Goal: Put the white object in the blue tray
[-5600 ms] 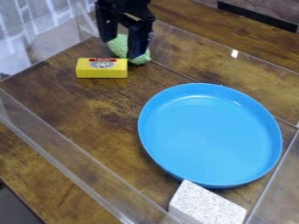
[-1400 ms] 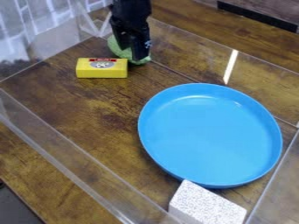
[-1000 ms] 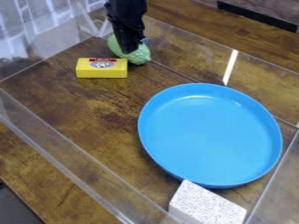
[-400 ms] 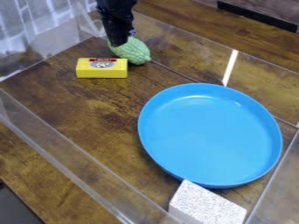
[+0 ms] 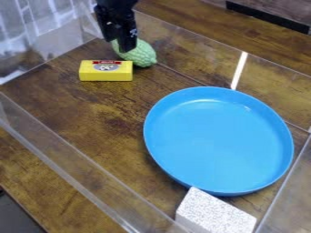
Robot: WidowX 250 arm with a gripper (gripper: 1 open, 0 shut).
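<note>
The white object (image 5: 214, 212), a small speckled block, lies at the bottom edge of the view, just in front of the blue tray (image 5: 219, 138). The round tray holds nothing. My gripper (image 5: 122, 42) hangs at the far back left, pointing down. Its dark fingers overlap the upper left side of a green bumpy object (image 5: 145, 53). The fingers look close together, but I cannot make out a gap or a grip. The gripper is far from both the white object and the tray.
A yellow labelled block (image 5: 105, 70) lies on the wooden table just in front of and left of the gripper. Clear plastic walls (image 5: 49, 146) enclose the work area along the left and front.
The gripper has shifted slightly left and up from over the green object, and the green object now shows more fully on its right.
</note>
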